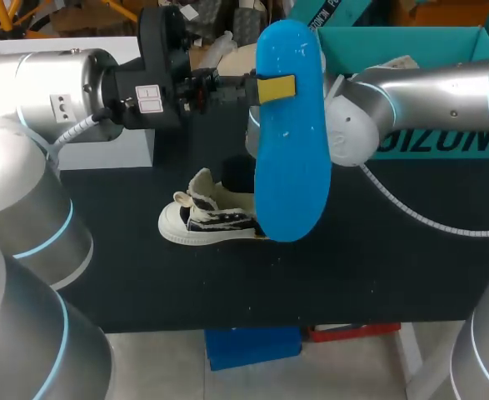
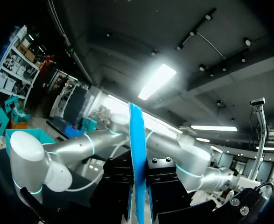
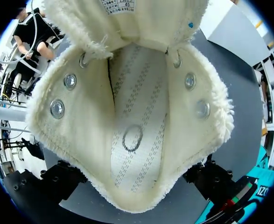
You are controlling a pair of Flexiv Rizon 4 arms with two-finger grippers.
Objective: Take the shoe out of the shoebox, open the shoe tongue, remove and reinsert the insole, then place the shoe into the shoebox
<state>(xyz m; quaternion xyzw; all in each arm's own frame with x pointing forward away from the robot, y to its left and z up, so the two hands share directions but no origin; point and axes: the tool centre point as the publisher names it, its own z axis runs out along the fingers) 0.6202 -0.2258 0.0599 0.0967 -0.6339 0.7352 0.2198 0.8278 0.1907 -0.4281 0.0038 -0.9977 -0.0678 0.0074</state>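
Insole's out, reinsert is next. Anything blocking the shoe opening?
Nothing visible inside: the tongue is folded back and the footbed is bare. The insole hangs in the left gripper over the shoe. The right arm has its wrist facing that opening and may crowd the path.

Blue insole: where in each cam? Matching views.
Head view: blue insole upright mid-picture in the left end effector, partly hiding the shoe.
Left wrist view: edge-on in its own end effector.
Right wrist view: not in it.
Shared landmark: teal shoebox, behind the right arm in head and left wrist views, past the shoe in right wrist view.
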